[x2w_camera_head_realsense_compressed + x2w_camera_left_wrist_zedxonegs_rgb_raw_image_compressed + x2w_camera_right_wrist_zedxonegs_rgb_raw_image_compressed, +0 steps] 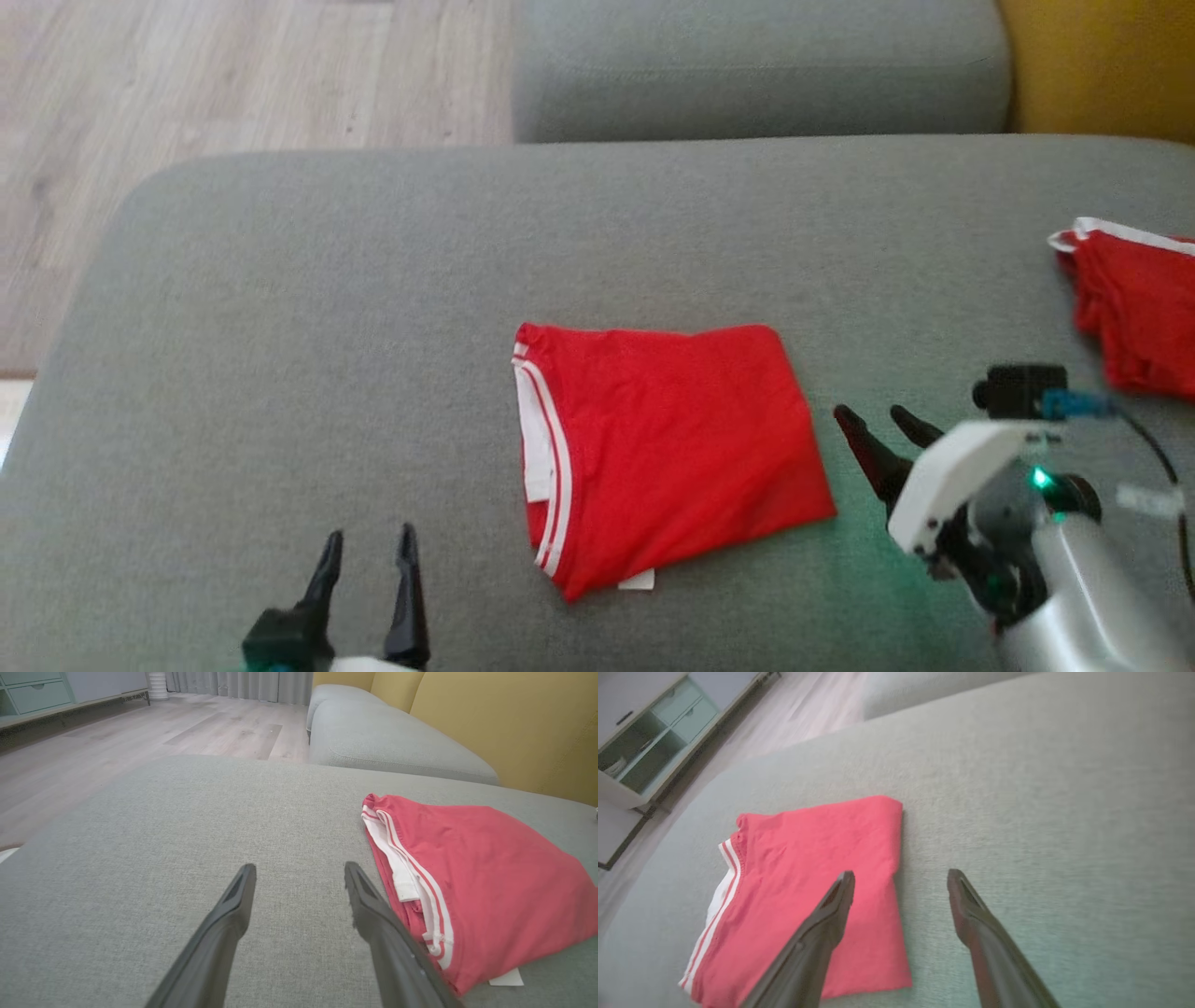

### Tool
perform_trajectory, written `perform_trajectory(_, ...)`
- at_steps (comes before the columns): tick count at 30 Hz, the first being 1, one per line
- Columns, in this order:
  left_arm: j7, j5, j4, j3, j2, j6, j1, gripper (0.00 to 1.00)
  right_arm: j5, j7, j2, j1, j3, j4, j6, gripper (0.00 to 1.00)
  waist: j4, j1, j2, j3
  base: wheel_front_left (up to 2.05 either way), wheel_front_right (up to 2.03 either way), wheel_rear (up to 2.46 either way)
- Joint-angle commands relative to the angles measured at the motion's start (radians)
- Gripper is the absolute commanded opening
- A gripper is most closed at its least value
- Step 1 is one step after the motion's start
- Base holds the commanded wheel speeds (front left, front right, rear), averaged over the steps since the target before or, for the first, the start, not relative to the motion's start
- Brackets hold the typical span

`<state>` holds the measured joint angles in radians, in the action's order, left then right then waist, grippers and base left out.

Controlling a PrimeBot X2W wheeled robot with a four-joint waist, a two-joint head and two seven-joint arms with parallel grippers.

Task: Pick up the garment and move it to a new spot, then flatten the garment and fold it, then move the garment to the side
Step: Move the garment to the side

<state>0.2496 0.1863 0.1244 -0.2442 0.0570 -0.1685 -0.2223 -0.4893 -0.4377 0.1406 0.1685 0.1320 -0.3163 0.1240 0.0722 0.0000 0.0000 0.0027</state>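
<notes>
Red folded knit garment with white-striped trim (pixel 672 448) lies on the grey fabric cushion (pixel 327 280), left gripper (pixel 371 534) and right gripper (pixel 869 413) flanking it, both wide and empty; risk: a top-layer-only pinch likely unravels the fold when moved sideways.

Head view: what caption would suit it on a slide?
Folded red garment on the grey cushion, open jaws on either side, a second red garment at the right edge.

The left hand (pixel 371 534) and right hand (pixel 870 413) each have two long, dark, tapered fingers (pixel 403 583). The right has a white shell (pixel 962 467), silver-grey forearm (pixel 1074 597), green light (pixel 1039 480), black camera (pixel 1018 390), blue plug (pixel 1074 404) and black cable (pixel 1162 457).
</notes>
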Motion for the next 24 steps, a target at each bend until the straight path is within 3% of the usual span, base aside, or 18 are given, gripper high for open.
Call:
perform_trajectory(1,0.012,-0.003,-0.031,0.019,-0.007,-0.005,0.067,1.00,-0.024,-0.039,0.012,0.072,0.018,0.005,0.007,1.00,0.022,0.0000,0.0000,0.029,0.00,0.00,0.00)
perform_trajectory(14,0.012,0.003,-0.018,-0.040,-0.007,-0.016,0.152,1.00,-0.109,-0.174,-0.014,0.252,0.018,-0.247,0.007,1.00,0.108,0.0000,0.0000,0.122,0.00,0.00,0.00)
perform_trajectory(15,0.012,0.003,-0.019,-0.041,-0.007,-0.018,0.155,1.00,-0.124,-0.176,-0.017,0.261,0.019,-0.254,0.007,0.56,0.108,0.0000,0.0000,0.125,0.00,0.00,0.00)
perform_trajectory(16,0.012,0.004,-0.020,-0.041,-0.007,-0.021,0.156,1.00,-0.140,-0.176,-0.019,0.270,0.020,-0.259,0.007,0.00,0.106,0.0000,0.0000,0.128,0.00,0.00,0.00)
perform_trajectory(24,0.012,0.000,-0.027,-0.031,-0.007,-0.029,0.155,1.00,-0.126,-0.081,0.055,0.388,-0.006,-0.289,0.007,0.00,-0.014,0.0000,0.0000,0.142,0.00,0.00,0.00)
